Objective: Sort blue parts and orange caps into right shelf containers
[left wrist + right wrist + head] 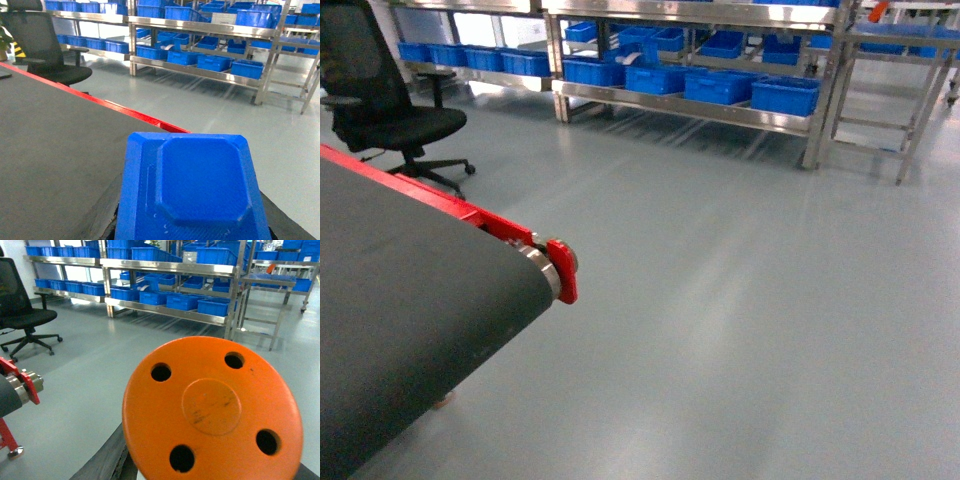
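A blue part (192,185), a chamfered slab with a raised pad, fills the bottom of the left wrist view. My left gripper (192,236) is shut on it, with grey fingers (107,220) showing at its sides, above the dark conveyor belt (55,145). A round orange cap (212,407) with several holes fills the right wrist view, and my right gripper (210,476) is shut on it over the floor. The bright-blue right shelf containers (785,95) sit on the steel rack far ahead. Neither gripper shows in the head view.
The dark conveyor belt (410,300) with its red frame and end roller (558,270) lies at the left. A black office chair (390,110) stands behind it. A steel step frame (900,90) stands at the far right. Grey floor (740,300) stretches to the steel rack (690,105).
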